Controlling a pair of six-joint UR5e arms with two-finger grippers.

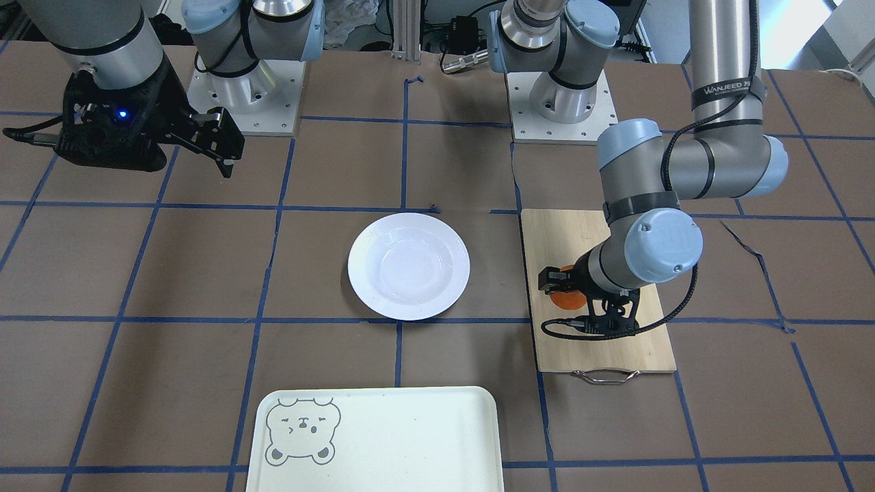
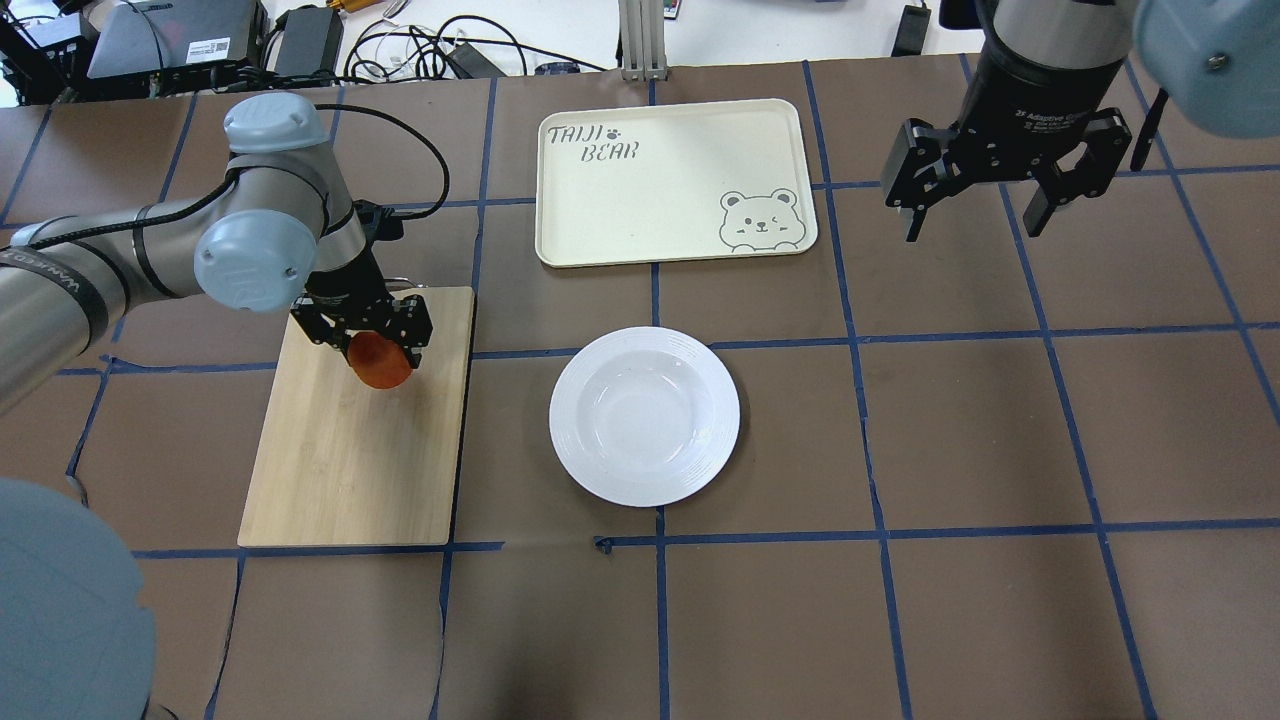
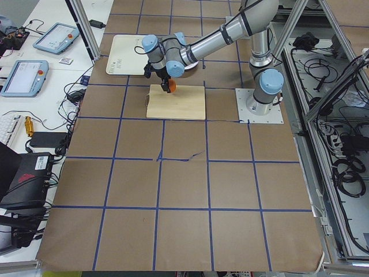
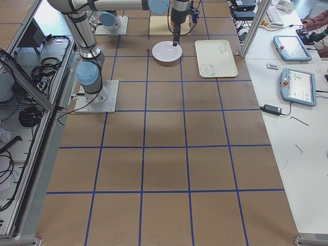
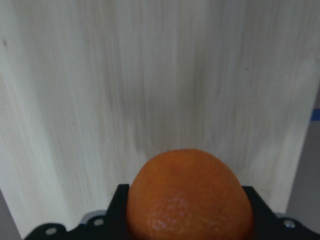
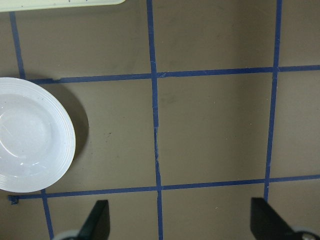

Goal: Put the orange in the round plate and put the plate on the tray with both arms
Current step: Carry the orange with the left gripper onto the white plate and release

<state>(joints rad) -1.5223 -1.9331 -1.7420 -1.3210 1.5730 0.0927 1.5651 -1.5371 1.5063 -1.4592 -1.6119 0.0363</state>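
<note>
Carrying the orange (image 2: 381, 366) to the plate (image 2: 645, 496) looks like the step in hand. The lift should go straight up off the cutting board (image 2: 350, 470), which lies toward the left edge of the surface (image 2: 1000, 450). Then it should travel level to the plate at the middle and lower into the sunken centre before releasing, so the fruit does not roll. The left end effector (image 2: 376, 352) pinches the orange between its fingers over the board's far part; whether the fruit has cleared the wood I cannot tell. The tray (image 2: 640, 210) waits at the far edge, bare. Toward the right edge, the right end effector (image 2: 973, 230) hovers with fingers spread wide, holding and touching nothing.
</note>
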